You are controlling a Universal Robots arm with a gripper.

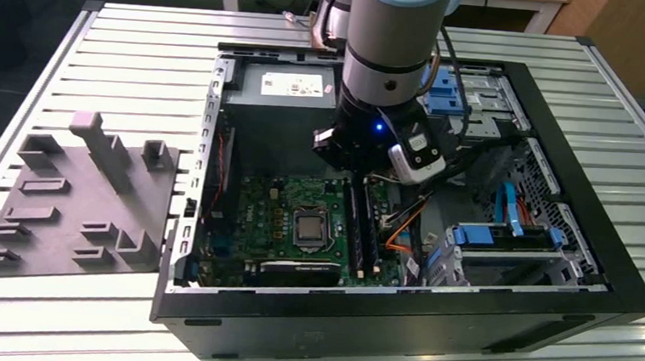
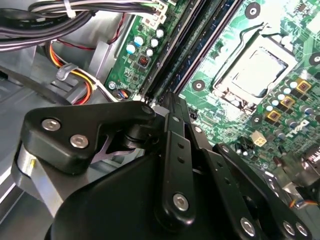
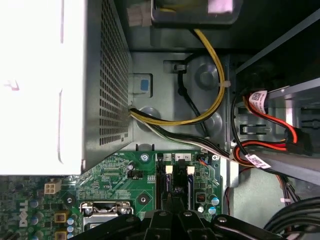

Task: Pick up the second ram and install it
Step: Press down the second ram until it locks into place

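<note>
My gripper (image 2: 167, 107) hangs low inside the open computer case (image 1: 590, 250), fingers drawn together directly over the memory slots (image 3: 175, 182) beside the processor socket (image 2: 257, 70). They do not clamp the second ram; no blue stick is plainly visible. Sitting this close over the slots suits seating work on the motherboard (image 1: 269, 219).

The arm (image 1: 392, 32) comes down nearly upright from the top of the exterior view, its silver and pale blue wrist section ending in a dark block with a small blue light. Below that block the hand (image 1: 357, 179) points straight down. In the second wrist view the hand's black linkage bars (image 2: 175, 165) run close together toward a narrow tip, and in the first wrist view the same black links (image 3: 170, 220) converge.
</note>
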